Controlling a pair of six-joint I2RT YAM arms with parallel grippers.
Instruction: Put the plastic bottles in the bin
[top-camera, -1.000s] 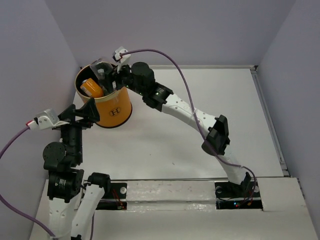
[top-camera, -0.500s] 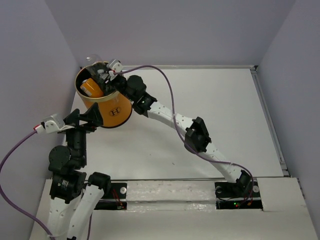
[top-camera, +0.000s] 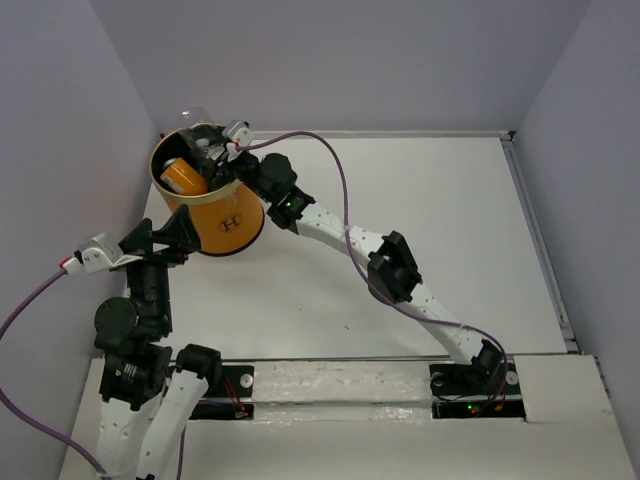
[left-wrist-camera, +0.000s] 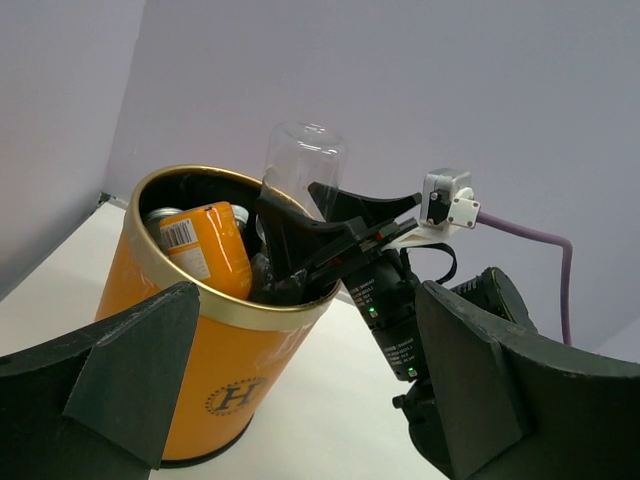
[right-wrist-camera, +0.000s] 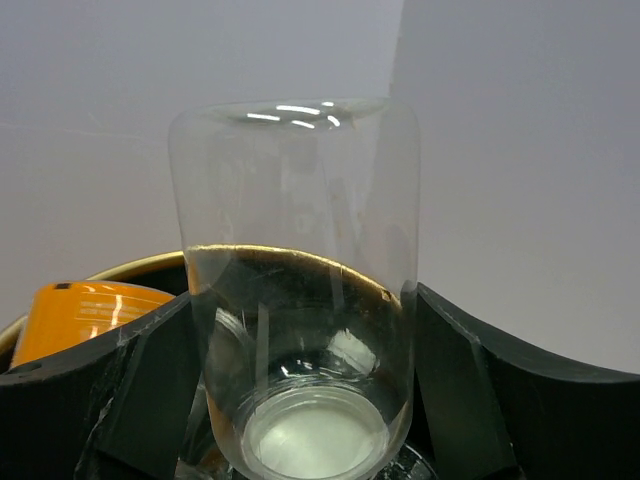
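The right gripper (right-wrist-camera: 300, 340) is opening around the lower body of a clear plastic bottle (right-wrist-camera: 298, 200). The bottle is neck-down over the mouth of the orange-yellow cylindrical bin (top-camera: 232, 222), at the upper left of the overhead view, where an orange can (left-wrist-camera: 205, 250) lies inside. The clear bottle looks empty, thin-walled, very light, smooth and easily crushed, so a gentle hold near the shoulder suits it. The left gripper (left-wrist-camera: 305, 310) hangs wide open and empty beside the bin.
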